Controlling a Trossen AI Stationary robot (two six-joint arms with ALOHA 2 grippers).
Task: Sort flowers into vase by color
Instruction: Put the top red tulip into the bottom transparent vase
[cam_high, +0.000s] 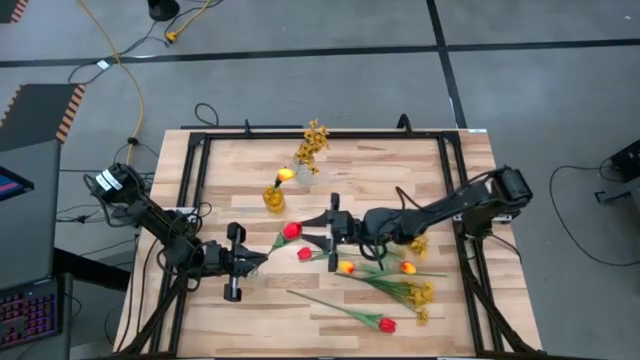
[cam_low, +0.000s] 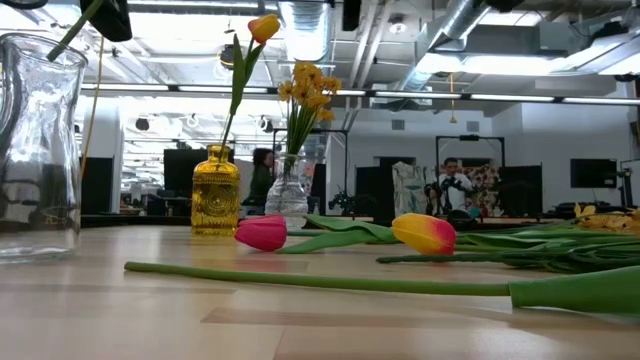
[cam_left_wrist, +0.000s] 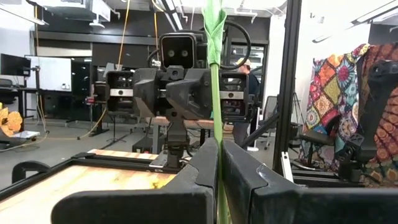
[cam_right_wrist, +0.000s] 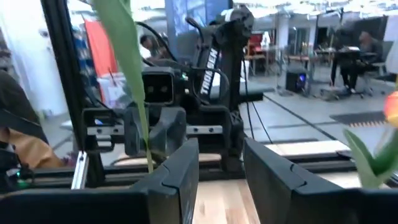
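My left gripper (cam_high: 250, 262) is shut on the green stem (cam_left_wrist: 214, 93) of a red tulip (cam_high: 291, 231), above the table's near left part. In the low view this stem (cam_low: 72, 32) slants down behind the rim of a clear glass vase (cam_low: 38, 150). My right gripper (cam_high: 322, 232) stands open, level and facing the left gripper, just right of the red flower head. In its wrist view the stem and leaf (cam_right_wrist: 127, 68) pass beside one finger, not between the two. A yellow vase (cam_high: 273, 198) holds a yellow-orange tulip (cam_low: 264, 27). A small clear vase (cam_low: 287, 195) holds a mustard spray (cam_high: 314, 140). My left gripper pinches the tulip's bare stem (cam_left_wrist: 216, 163) between its two fingers, which lie across it and come roughly level from the table's left. The tulip is lifted clear of the table, its flower end slanting up toward my right gripper.
On the table lie a red tulip (cam_high: 304, 254), two yellow-orange tulips (cam_high: 346, 267) (cam_high: 408, 267), another red tulip (cam_high: 386, 324) with a long stem, and mustard sprays (cam_high: 420, 292). A black frame (cam_high: 200, 150) rims the tabletop. People stand in the room beyond.
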